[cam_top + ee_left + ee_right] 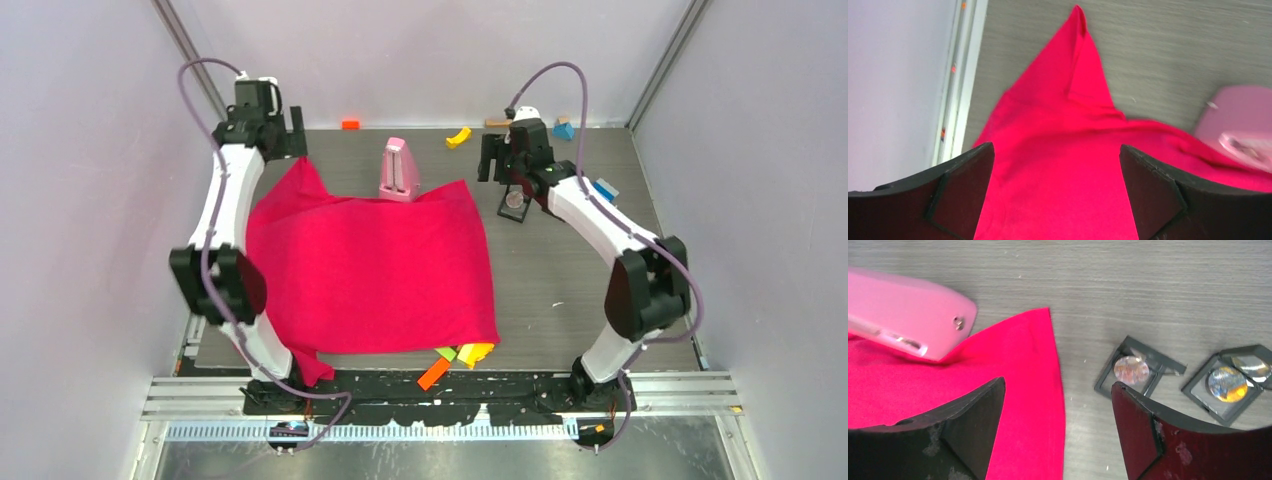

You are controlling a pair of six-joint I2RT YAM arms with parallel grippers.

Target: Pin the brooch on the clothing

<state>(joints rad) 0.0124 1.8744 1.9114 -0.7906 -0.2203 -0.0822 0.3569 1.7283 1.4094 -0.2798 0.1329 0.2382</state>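
Note:
The crimson-pink T-shirt [370, 270] lies spread flat on the left and middle of the table. It also shows in the left wrist view [1058, 190] and the right wrist view [1018, 405]. A round shiny brooch [1131, 370] sits in a black square frame just right of the shirt's corner, and it also shows in the top view [515, 203]. A second framed round brooch [1227, 384] lies beside it. My left gripper [297, 132] [1056, 150] is open and empty above the shirt's far left sleeve. My right gripper [492, 158] [1058, 385] is open and empty over the shirt's far right edge, left of the frames.
A pink wedge-shaped object [400, 170] stands on the shirt's far edge. Small coloured blocks lie along the back: orange [350, 124], yellow [458, 137], blue [565, 128]. Another blue block [606, 188] lies right. Orange [434, 373] and yellow [475, 353] blocks sit at the near edge.

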